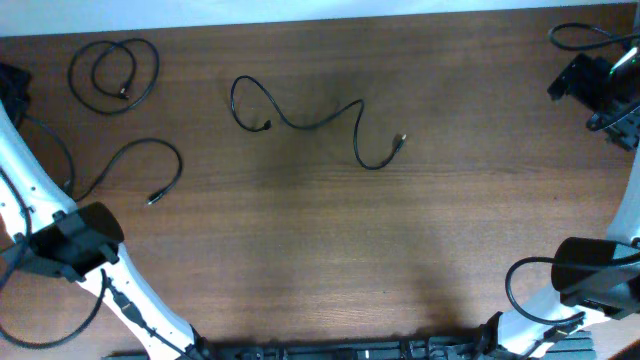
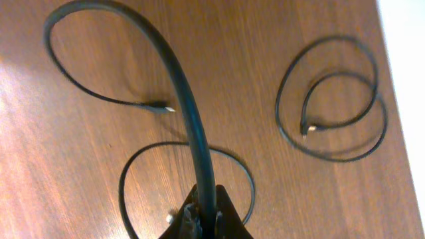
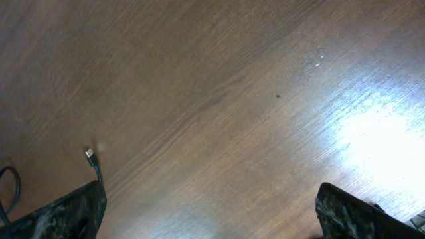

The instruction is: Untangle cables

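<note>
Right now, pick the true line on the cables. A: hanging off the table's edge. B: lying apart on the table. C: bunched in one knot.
B: in the overhead view the coiled cable, the looped cable and the wavy cable lie apart, none touching another.

Wooden table (image 1: pixel 320 270), coiled cable (image 1: pixel 122 92), curved cable (image 1: pixel 150 141), wavy cable (image 1: pixel 310 124), all apart

Left gripper (image 2: pixel 204 220) cut by bottom edge, jaw gap unreadable; held cable (image 2: pixel 188 99) hides part of near cable loop (image 2: pixel 159 145).
</note>
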`<state>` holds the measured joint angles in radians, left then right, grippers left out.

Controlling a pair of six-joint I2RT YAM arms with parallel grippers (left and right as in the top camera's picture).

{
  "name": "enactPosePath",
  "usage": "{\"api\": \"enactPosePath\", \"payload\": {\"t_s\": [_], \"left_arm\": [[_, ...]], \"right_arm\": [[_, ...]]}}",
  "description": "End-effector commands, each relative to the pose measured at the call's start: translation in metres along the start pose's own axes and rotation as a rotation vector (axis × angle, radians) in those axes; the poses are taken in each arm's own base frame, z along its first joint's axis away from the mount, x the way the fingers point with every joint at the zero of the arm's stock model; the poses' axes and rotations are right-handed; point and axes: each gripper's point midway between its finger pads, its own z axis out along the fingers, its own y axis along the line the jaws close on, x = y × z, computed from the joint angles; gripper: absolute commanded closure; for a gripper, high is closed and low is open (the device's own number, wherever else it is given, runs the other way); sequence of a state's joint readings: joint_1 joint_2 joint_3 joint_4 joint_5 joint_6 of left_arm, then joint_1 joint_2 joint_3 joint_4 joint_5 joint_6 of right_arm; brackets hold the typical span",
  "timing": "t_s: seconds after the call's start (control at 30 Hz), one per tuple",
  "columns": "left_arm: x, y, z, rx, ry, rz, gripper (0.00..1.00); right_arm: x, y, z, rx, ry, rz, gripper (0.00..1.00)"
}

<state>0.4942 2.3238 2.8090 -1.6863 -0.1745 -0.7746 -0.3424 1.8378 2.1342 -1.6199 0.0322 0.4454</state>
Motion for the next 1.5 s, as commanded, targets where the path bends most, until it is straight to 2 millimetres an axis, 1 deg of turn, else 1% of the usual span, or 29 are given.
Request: {"api": "enactPosePath", "payload": {"t_s": [0.0, 0.1, 0.17, 0.2, 0.27, 0.3, 0.33, 0.37, 0.47, 0.53, 0.57, 0.63, 0.67, 0.7, 0.73, 0.8, 0.87, 0.9, 0.93, 0.97, 1.0, 1.03, 1.07, 1.17, 1.23, 1.3, 1.4, 1.43, 1.47], "left_arm": [[0.015, -0.003, 0.024, -0.017, 0.085, 0.047, 0.97], [0.031, 0.007, 0.046, -0.083, 0.16, 0.062, 0.99], [0.045, 0.015, 0.061, -0.133, 0.22, 0.073, 0.96], [0.052, 0.02, 0.07, -0.159, 0.248, 0.078, 0.92], [0.063, 0.026, 0.09, -0.196, 0.287, 0.086, 0.91], [0.071, 0.03, 0.106, -0.217, 0.308, 0.09, 0.89], [0.075, 0.032, 0.114, -0.225, 0.317, 0.092, 0.84], [0.078, 0.033, 0.121, -0.231, 0.323, 0.093, 0.73], [0.085, 0.036, 0.139, -0.241, 0.328, 0.096, 0.67], [0.084, 0.036, 0.145, -0.237, 0.318, 0.097, 0.49], [0.082, 0.033, 0.146, -0.221, 0.31, 0.12, 0.44], [0.08, 0.029, 0.148, -0.19, 0.313, 0.226, 0.4], [0.08, 0.03, 0.148, -0.181, 0.319, 0.292, 0.35], [0.081, 0.031, 0.149, -0.181, 0.326, 0.333, 0.23], [0.086, 0.036, 0.151, -0.196, 0.344, 0.336, 0.21], [0.093, 0.041, 0.157, -0.211, 0.365, 0.339, 0.23], [0.104, 0.049, 0.166, -0.233, 0.397, 0.343, 0.31], [0.112, 0.055, 0.173, -0.248, 0.416, 0.347, 0.42], [0.117, 0.059, 0.177, -0.256, 0.427, 0.349, 0.59], [0.118, 0.06, 0.179, -0.26, 0.431, 0.35, 0.69], [0.118, 0.061, 0.179, -0.263, 0.428, 0.355, 0.76], [0.109, 0.063, 0.176, -0.285, 0.393, 0.363, 0.9], [0.099, 0.065, 0.17, -0.316, 0.356, 0.372, 1.0], [0.047, 0.057, 0.126, -0.364, 0.188, 0.368, 1.0], [0.022, 0.039, 0.098, -0.308, 0.091, 0.346, 1.0], [0.008, 0.023, 0.077, -0.242, 0.028, 0.327, 1.0], [0.011, 0.023, 0.08, -0.247, 0.039, 0.324, 1.0], [0.015, 0.026, 0.085, -0.26, 0.058, 0.33, 0.82], [0.023, 0.031, 0.092, -0.278, 0.087, 0.321, 0.57]], "right_arm": [[0.001, 0.001, 0.002, 0.0, 0.005, 0.004, 0.02], [0.001, 0.001, 0.002, 0.0, 0.006, 0.004, 0.02], [0.001, 0.001, 0.002, 0.0, 0.005, 0.004, 0.02], [0.001, 0.001, 0.002, 0.0, 0.005, 0.004, 0.02], [0.001, 0.001, 0.002, 0.0, 0.005, 0.004, 0.02], [0.001, 0.001, 0.002, 0.0, 0.005, 0.004, 0.02], [0.001, 0.001, 0.002, 0.0, 0.005, 0.004, 0.01], [0.001, 0.001, 0.002, 0.0, 0.005, 0.004, 0.02], [0.001, 0.001, 0.002, 0.0, 0.005, 0.004, 0.02], [0.001, 0.001, 0.002, 0.0, 0.005, 0.004, 0.01], [0.001, 0.001, 0.002, 0.0, 0.005, 0.004, 0.02], [0.001, 0.001, 0.002, 0.0, 0.005, 0.004, 0.02], [0.001, 0.001, 0.002, 0.0, 0.005, 0.004, 0.02], [0.001, 0.001, 0.002, 0.0, 0.005, 0.004, 0.02], [0.001, 0.001, 0.002, 0.0, 0.005, 0.004, 0.01], [0.001, 0.001, 0.002, 0.0, 0.005, 0.004, 0.02], [0.001, 0.001, 0.002, 0.0, 0.005, 0.004, 0.02], [0.001, 0.001, 0.002, 0.0, 0.005, 0.004, 0.02], [0.001, 0.001, 0.002, 0.0, 0.006, 0.004, 0.02], [0.001, 0.001, 0.002, 0.0, 0.005, 0.004, 0.02], [0.001, 0.001, 0.002, 0.0, 0.005, 0.004, 0.02], [0.001, 0.001, 0.002, 0.0, 0.005, 0.004, 0.02], [0.001, 0.001, 0.002, 0.0, 0.005, 0.004, 0.01], [0.001, 0.001, 0.002, 0.0, 0.005, 0.004, 0.02], [0.001, 0.001, 0.002, 0.0, 0.005, 0.004, 0.01], [0.001, 0.001, 0.002, 0.0, 0.005, 0.004, 0.02], [0.001, 0.001, 0.002, 0.0, 0.005, 0.004, 0.02], [0.001, 0.001, 0.002, 0.0, 0.005, 0.004, 0.02], [0.001, 0.001, 0.002, 0.0, 0.005, 0.004, 0.02]]}}
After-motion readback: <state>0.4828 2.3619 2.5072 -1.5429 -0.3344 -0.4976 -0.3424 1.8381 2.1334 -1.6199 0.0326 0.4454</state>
